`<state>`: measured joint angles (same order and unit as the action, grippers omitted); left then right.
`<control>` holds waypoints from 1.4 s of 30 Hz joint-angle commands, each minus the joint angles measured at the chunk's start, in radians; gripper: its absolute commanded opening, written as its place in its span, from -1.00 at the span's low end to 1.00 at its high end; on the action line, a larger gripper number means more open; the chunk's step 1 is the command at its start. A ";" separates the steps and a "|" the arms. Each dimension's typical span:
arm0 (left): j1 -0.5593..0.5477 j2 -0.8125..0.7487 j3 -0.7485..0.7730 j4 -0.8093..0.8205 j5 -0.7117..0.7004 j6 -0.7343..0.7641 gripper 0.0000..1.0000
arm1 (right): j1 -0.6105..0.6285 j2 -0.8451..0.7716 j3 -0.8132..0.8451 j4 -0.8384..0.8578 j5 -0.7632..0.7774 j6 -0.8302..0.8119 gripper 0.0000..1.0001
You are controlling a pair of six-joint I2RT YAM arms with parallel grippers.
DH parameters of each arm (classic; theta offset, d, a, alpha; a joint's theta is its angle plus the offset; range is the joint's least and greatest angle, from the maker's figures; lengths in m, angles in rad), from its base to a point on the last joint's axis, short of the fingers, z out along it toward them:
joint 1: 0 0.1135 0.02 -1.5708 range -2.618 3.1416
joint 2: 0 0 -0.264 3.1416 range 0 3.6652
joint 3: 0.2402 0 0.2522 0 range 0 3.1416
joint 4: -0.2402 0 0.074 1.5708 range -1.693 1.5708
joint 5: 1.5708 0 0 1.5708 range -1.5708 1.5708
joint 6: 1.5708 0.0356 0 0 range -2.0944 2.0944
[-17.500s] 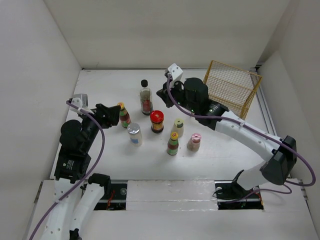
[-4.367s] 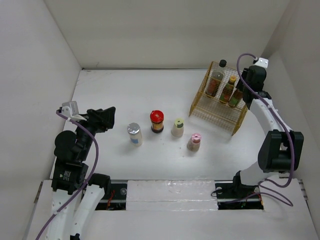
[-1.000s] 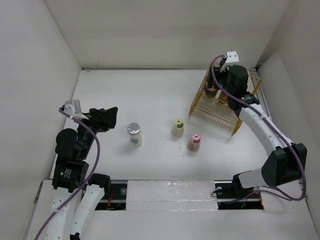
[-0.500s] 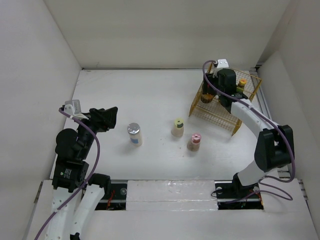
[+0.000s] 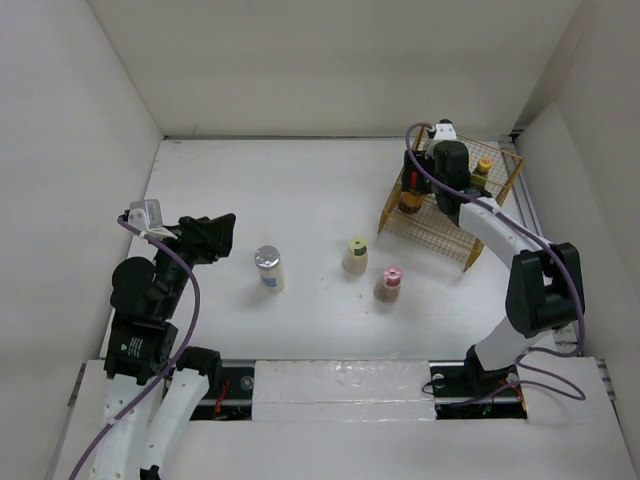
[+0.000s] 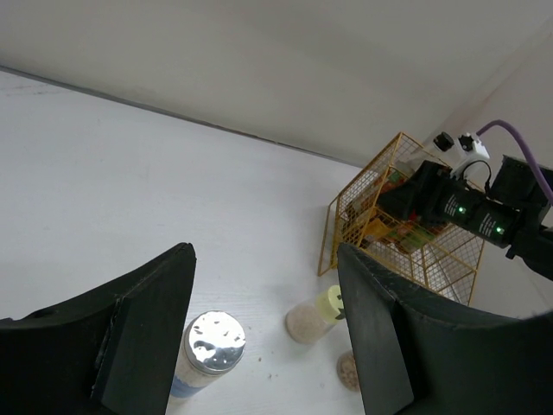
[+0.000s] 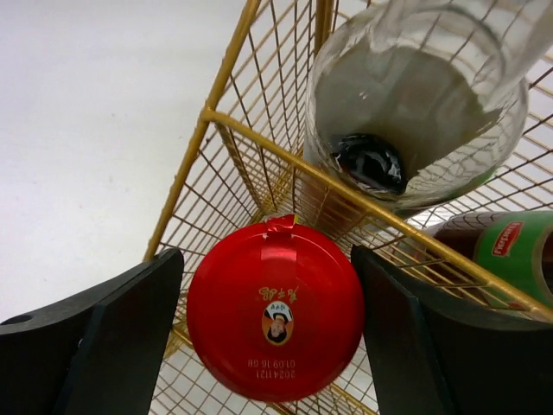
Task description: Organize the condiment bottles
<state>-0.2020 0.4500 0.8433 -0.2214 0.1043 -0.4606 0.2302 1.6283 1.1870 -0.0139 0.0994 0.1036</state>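
Where the right gripper hangs, red-capped jar [image 7: 275, 311]: upright inside the gold wire basket [image 5: 425, 228], in its near left corner, the cap face-on to the right wrist camera with a small printed portrait at its centre.
Right gripper [image 7: 268, 259]: lowered into the basket, one finger on either side of the red cap; jaws spread wider than the cap, with a sliver of space showing at the left finger, so nothing is clamped.
Clear glass bottle [image 7: 415, 112]: inside the basket just behind the red-capped jar; blurred by nearness in the wrist view.
Green-labelled bottle [image 7: 510, 251]: also in the basket, to the right of the jar, only partly in view.
Yellow-capped bottle [image 5: 484, 165]: in the far right part of the basket.
Silver-capped jar [image 5: 268, 268]: upright on the white table [image 5: 300, 190], well apart from the basket.
Pale-green-capped bottle [image 5: 355, 253]: upright on the table, between the silver-capped jar and the basket.
Pink-capped bottle [image 5: 389, 284]: upright, just beside and nearer than the pale-green-capped one.
Left gripper [image 6: 263, 251]: held above the table's left side, pointing toward the silver-capped jar; jaws parted with nothing between them.
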 commanded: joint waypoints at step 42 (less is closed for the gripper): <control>-0.005 -0.002 -0.009 0.050 0.014 0.013 0.24 | 0.851 0.212 0.112 0.255 -0.052 -0.237 0.98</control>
<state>-0.2020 0.4496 0.8433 -0.2211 0.1043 -0.4606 1.0851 1.8252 1.2476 0.1501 -0.0174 -0.1417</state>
